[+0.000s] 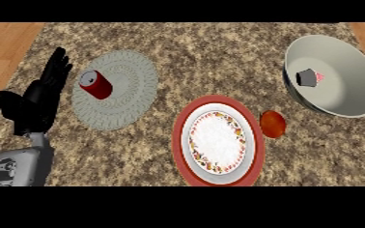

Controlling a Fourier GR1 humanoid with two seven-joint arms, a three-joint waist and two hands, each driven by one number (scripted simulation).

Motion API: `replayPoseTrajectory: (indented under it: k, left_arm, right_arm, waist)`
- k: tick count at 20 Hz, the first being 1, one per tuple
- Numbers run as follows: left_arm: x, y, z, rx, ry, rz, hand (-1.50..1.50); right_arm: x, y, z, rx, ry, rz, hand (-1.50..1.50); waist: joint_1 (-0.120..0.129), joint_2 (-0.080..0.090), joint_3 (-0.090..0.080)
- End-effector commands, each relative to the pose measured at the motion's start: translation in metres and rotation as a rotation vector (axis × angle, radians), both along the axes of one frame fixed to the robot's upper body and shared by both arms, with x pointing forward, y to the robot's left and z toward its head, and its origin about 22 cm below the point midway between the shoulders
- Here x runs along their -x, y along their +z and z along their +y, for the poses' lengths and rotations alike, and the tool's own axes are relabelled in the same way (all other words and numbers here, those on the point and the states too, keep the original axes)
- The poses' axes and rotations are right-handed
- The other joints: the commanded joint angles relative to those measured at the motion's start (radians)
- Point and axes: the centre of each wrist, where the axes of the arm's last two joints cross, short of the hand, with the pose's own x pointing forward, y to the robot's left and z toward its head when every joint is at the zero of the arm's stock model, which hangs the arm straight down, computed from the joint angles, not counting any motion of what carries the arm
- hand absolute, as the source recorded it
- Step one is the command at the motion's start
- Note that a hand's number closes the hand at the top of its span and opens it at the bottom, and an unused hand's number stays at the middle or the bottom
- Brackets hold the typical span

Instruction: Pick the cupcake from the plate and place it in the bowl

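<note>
The cupcake (309, 77), dark-wrapped with pink icing, lies on its side inside the pale grey bowl (342, 94) at the right edge. The red-rimmed plate (217, 140) with a flowered white centre sits in the lower middle and holds nothing. My left hand (39, 99) stands at the left edge with straight fingers pointing up, resting and holding nothing. My right hand does not show in the head view.
A red can (95, 84) lies tilted on a round grey woven mat (118, 92) just right of my left hand. A red tomato (273, 123) sits between the plate and the bowl. Wooden floor shows beyond the counter's top corners.
</note>
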Motion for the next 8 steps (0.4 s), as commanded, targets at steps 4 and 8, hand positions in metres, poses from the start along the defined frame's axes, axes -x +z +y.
replayPoseTrajectory:
  k: [4, 8]
  left_arm:
    - [-0.001, -0.003, -0.008, 0.0, -0.01, -0.008, 0.0]
    - [-0.001, -0.001, 0.003, 0.011, 0.013, -0.006, 0.0]
  right_arm:
    - [0.014, 0.012, -0.019, -0.186, 0.173, -0.034, -1.5]
    - [0.021, 0.017, -0.027, -0.231, 0.2, -0.036, -1.5]
  waist:
    - [0.002, 0.004, 0.005]
    - [-0.006, -0.001, 0.004]
